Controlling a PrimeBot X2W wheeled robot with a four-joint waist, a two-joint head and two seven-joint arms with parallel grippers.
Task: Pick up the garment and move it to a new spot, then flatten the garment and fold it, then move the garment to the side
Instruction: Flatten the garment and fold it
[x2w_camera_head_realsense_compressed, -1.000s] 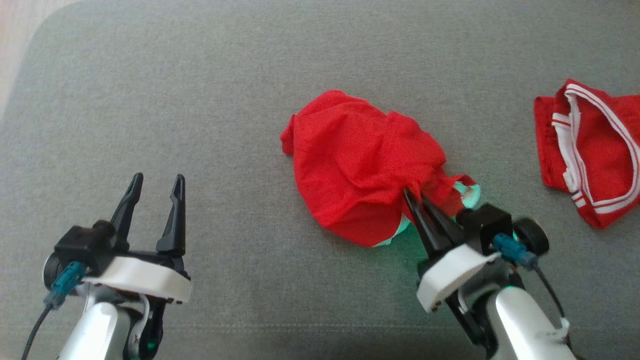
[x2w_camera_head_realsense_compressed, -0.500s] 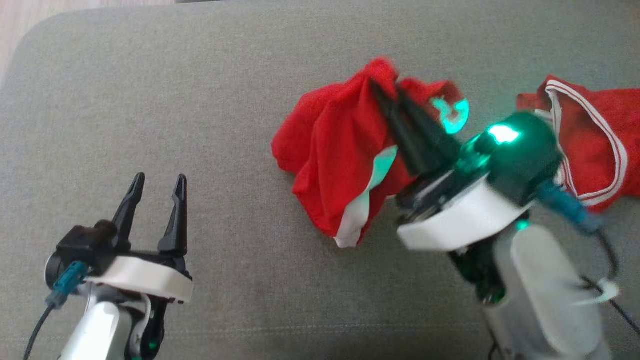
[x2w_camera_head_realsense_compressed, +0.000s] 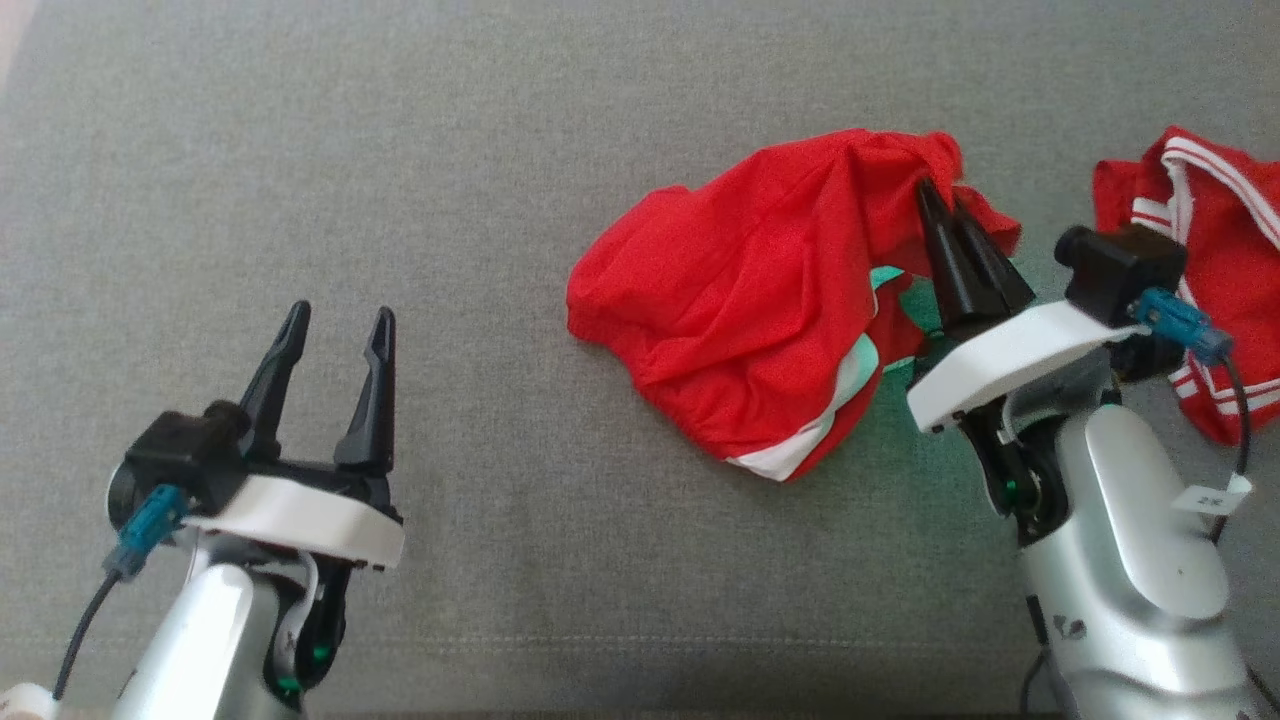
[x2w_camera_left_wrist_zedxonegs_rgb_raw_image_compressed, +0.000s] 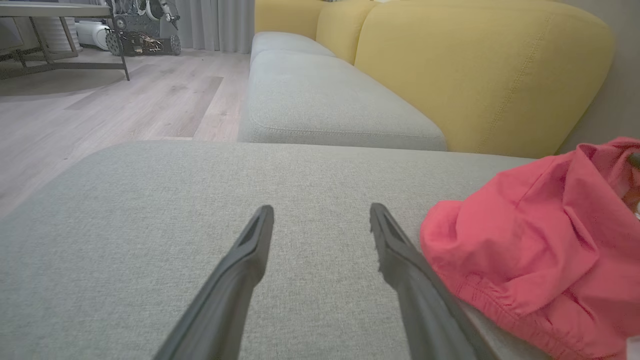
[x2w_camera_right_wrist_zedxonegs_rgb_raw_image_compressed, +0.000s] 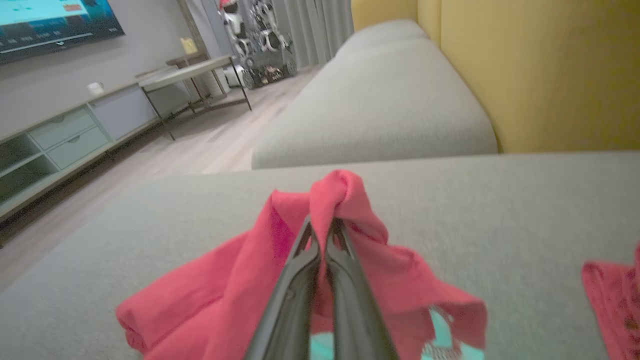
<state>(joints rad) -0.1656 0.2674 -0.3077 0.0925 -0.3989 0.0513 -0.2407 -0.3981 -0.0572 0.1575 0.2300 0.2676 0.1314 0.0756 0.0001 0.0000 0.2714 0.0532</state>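
A crumpled red garment (x2w_camera_head_realsense_compressed: 760, 300) with white trim lies on the grey cushion, its upper right corner pulled up. My right gripper (x2w_camera_head_realsense_compressed: 938, 200) is shut on that raised corner; in the right wrist view the red garment (x2w_camera_right_wrist_zedxonegs_rgb_raw_image_compressed: 220, 295) drapes over both sides of the closed right gripper (x2w_camera_right_wrist_zedxonegs_rgb_raw_image_compressed: 322, 225). My left gripper (x2w_camera_head_realsense_compressed: 335, 325) stands open above bare cushion at the lower left, well apart from the cloth. From the left wrist the red garment (x2w_camera_left_wrist_zedxonegs_rgb_raw_image_compressed: 540, 240) bulges just right of the open left gripper (x2w_camera_left_wrist_zedxonegs_rgb_raw_image_compressed: 320, 212).
A second red garment with white stripes (x2w_camera_head_realsense_compressed: 1210, 260) lies at the right edge of the grey cushion (x2w_camera_head_realsense_compressed: 400, 150). Yellow backrests (x2w_camera_left_wrist_zedxonegs_rgb_raw_image_compressed: 475, 70) rise behind the seat. Wooden floor (x2w_camera_left_wrist_zedxonegs_rgb_raw_image_compressed: 100, 105) and a low table lie beyond the cushion's left edge.
My right gripper lifted the garment's corner off the cushion and carried it up and to the right, dragging the cloth out longer. The left arm stayed in place; the camera shifted slightly.
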